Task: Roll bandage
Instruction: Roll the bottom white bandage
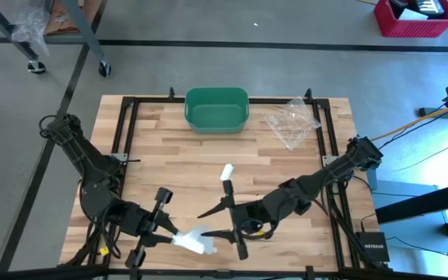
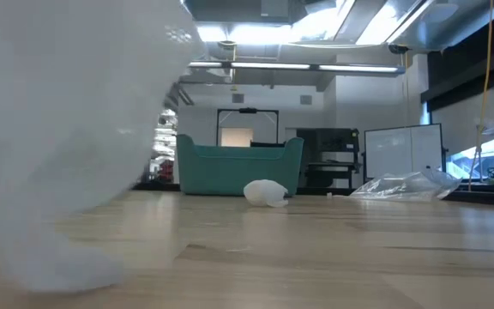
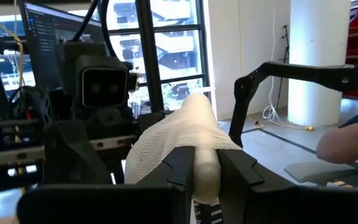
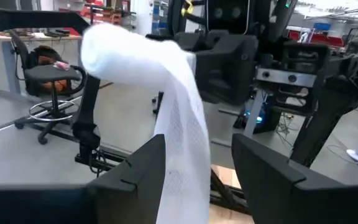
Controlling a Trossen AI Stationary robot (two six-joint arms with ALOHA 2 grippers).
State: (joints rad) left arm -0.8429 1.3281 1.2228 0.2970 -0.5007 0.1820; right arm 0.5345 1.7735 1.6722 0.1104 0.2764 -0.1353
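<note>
A white gauze bandage (image 1: 195,242) is held up near the table's front edge, with my left gripper (image 1: 175,238) shut on it. It fills the left of the low view as a white blur (image 2: 58,137). My right gripper (image 1: 204,225) faces it from the right and is open. A loose strip of the bandage (image 4: 188,149) hangs down between its two fingers. A second small white roll (image 1: 226,171) lies on its side at the middle of the table. My left gripper pinches the bandage's rolled, thicker part (image 3: 205,169) between its two fingers. The fingers lie about level and point toward the table's right. Loose gauze (image 3: 166,134) bulges out beyond the fingertips. My right gripper has the strip beside one finger (image 4: 138,171); I cannot tell whether it touches.
A green bin (image 1: 217,109) stands at the table's far edge, and a clear plastic bag (image 1: 292,121) lies to its right. Bare wooden table top (image 1: 177,167) lies between the bin and the grippers.
</note>
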